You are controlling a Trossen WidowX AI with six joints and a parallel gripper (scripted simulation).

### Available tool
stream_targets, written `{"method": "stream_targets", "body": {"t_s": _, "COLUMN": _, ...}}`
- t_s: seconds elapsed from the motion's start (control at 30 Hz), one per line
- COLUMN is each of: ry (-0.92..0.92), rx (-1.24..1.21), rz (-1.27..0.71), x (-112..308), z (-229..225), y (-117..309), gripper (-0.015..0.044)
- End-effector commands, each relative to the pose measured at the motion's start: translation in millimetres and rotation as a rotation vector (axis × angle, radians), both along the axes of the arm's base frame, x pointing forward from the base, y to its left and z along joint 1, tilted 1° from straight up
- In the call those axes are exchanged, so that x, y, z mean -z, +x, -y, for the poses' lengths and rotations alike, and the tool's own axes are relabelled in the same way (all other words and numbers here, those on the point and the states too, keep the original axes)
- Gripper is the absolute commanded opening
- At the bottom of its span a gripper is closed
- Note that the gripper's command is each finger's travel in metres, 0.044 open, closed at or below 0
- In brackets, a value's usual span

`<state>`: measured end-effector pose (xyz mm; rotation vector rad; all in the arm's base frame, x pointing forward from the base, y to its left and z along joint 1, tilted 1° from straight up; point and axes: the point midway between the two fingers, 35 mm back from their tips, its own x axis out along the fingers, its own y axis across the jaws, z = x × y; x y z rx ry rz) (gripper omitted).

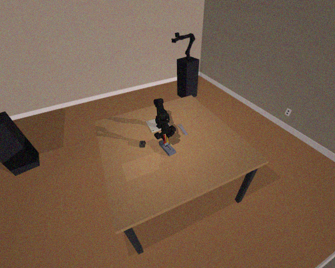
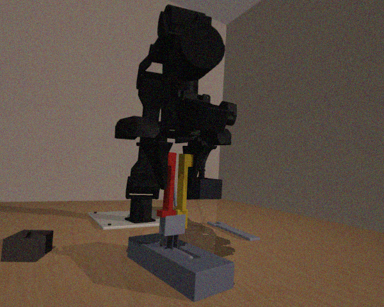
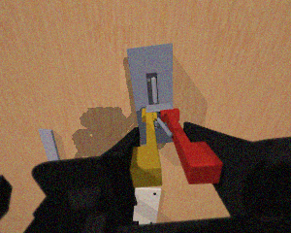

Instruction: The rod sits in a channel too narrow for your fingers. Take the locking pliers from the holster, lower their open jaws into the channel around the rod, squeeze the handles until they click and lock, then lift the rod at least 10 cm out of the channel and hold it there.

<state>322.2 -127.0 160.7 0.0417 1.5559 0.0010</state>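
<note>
you have one dark, boxy holder at the left on the smooth wood table. next, your one gripper pinches the pliers, with two handles, red and yellow, upright over one long gray block; its slot has one thin rod.

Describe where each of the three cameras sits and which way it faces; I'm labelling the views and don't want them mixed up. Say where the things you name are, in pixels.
Top: high and off to one side, looking down across the table (image 1: 207,178); the whole arm shows, small.
Exterior: low near the tabletop, facing the gray channel block (image 2: 172,264) (image 1: 170,151) (image 3: 140,60); arm and gripper (image 2: 177,165) (image 1: 165,135) (image 3: 161,128) loom above it.
Wrist: on the arm near the gripper, looking down past the black fingers at the block.
Exterior and wrist share the pliers' red handle (image 2: 168,188) (image 3: 184,146) and yellow handle (image 2: 182,185) (image 3: 150,141).
</note>
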Motion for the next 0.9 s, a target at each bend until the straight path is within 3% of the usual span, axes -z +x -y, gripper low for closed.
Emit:
{"method": "stream_targets", "body": {"t_s": 0.0, "ry": -0.009, "rx": 0.000, "rz": 0.008, "x": -5.5, "z": 3.5, "y": 1.1, "gripper": 0.0108}}
{"method": "stream_targets", "body": {"t_s": 0.87, "ry": 0.002, "rx": 0.002, "rz": 0.020, "x": -20.3, "z": 6.0, "y": 1.4, "gripper": 0.0108}}
